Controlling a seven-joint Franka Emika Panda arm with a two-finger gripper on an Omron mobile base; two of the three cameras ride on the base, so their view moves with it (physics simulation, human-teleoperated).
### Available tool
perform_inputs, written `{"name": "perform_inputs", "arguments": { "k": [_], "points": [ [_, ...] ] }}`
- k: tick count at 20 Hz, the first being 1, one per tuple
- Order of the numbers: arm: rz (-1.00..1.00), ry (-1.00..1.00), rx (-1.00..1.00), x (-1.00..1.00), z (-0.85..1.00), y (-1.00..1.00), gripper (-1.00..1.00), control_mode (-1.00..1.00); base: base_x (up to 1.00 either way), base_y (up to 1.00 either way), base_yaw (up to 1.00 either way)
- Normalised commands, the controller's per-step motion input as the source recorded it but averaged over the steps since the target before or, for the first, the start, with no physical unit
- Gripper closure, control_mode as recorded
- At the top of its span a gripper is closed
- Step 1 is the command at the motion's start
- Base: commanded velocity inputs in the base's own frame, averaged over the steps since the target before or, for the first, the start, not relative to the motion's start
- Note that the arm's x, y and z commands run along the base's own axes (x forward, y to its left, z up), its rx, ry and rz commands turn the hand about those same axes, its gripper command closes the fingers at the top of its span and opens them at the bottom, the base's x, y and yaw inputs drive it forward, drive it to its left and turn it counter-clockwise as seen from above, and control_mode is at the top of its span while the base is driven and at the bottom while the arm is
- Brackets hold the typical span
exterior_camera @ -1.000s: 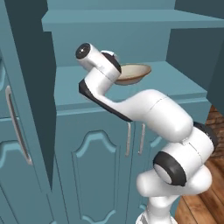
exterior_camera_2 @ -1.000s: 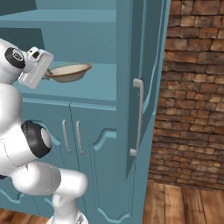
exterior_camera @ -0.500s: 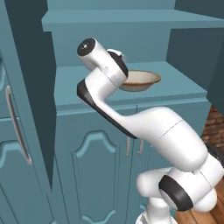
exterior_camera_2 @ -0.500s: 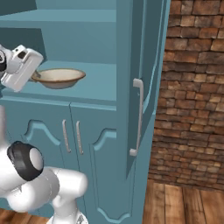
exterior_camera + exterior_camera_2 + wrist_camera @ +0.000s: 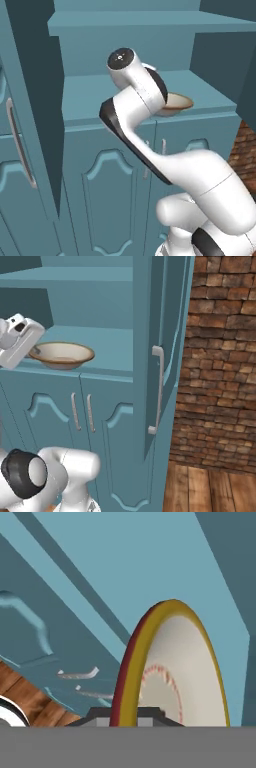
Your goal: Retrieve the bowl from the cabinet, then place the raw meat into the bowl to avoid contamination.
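Bowl (image 5: 61, 355): shallow, tan, dark-rimmed; sits at the front edge of the cabinet (image 5: 112, 321) shelf, above the two lower doors, upper door swung wide. Fingers (image 5: 124, 717): shut on the bowl's near rim, seen edge-on in the hand view with the rim running between them. Step in hand, by judgement: bowl gripped, withdrawal from the cabinet under way. Handling advice: lift slightly off the shelf before pulling back, keep the bowl level, and draw straight out between the open doors; a rim pinch is a thin hold, so slow motion guards against the bowl pivoting or slipping. Arm (image 5: 150, 130): rises from the base, elbow bent in front of the lower doors, forearm reaching up to shelf height, wrist turned so the hand meets the bowl from its side.
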Motion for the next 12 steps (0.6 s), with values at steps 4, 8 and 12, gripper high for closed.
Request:
{"name": "perform_inputs", "arguments": {
  "k": [4,8,12],
  "points": [
    [0.2,-0.02,0.07,-0.13,-0.13,-0.41,1.0,-1.0,0.0,0.0,0.0],
    [0.01,0.0,0.0,0.0,0.0,0.0,1.0,-1.0,0.0,0.0,0.0],
    [0.0,0.0,0.0,0.0,0.0,0.0,1.0,-1.0,0.0,0.0,0.0]
  ]
}}
